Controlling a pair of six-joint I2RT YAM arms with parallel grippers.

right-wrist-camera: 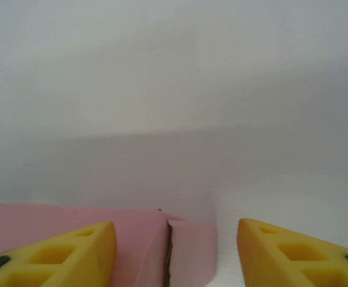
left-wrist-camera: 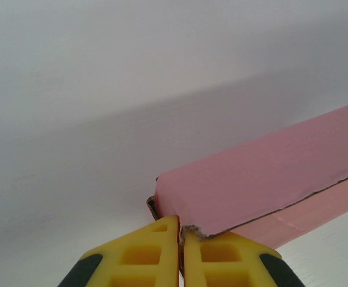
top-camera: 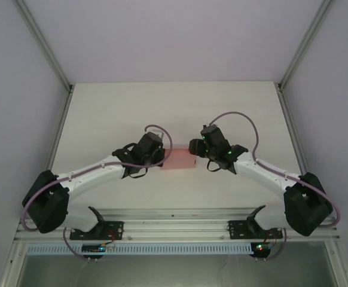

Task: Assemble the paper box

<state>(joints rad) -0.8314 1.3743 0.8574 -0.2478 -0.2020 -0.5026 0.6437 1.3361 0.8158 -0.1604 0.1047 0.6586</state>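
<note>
Near edge: one aluminium mounting rail point(top-camera: 174, 222) carries the bases of both arms. The white left arm point(top-camera: 96, 173) and white right arm point(top-camera: 263, 174) reach inward over the white tabletop point(top-camera: 114, 113). Each trails one lilac cable point(top-camera: 157, 128), so two cables. Two pincers, both with yellow fingers. Left pincer point(left-wrist-camera: 180, 224): fingers together, clamped on a corner of the single low rectangular pale-pink card box point(top-camera: 179, 160); the card edge is ragged at the bite. Right pincer point(right-wrist-camera: 177, 226): fingers apart, the box's other end between them; contact cannot be told, and a dark vertical seam shows in the card there. The box is held above the tabletop mid-field, between the two pincers, long axis left to right. In the left wrist view a pink flap lies flat beneath its lower edge. Whether anything is inside cannot be told. Beyond, the tabletop runs to a pale back wall point(top-camera: 174, 42).
</note>
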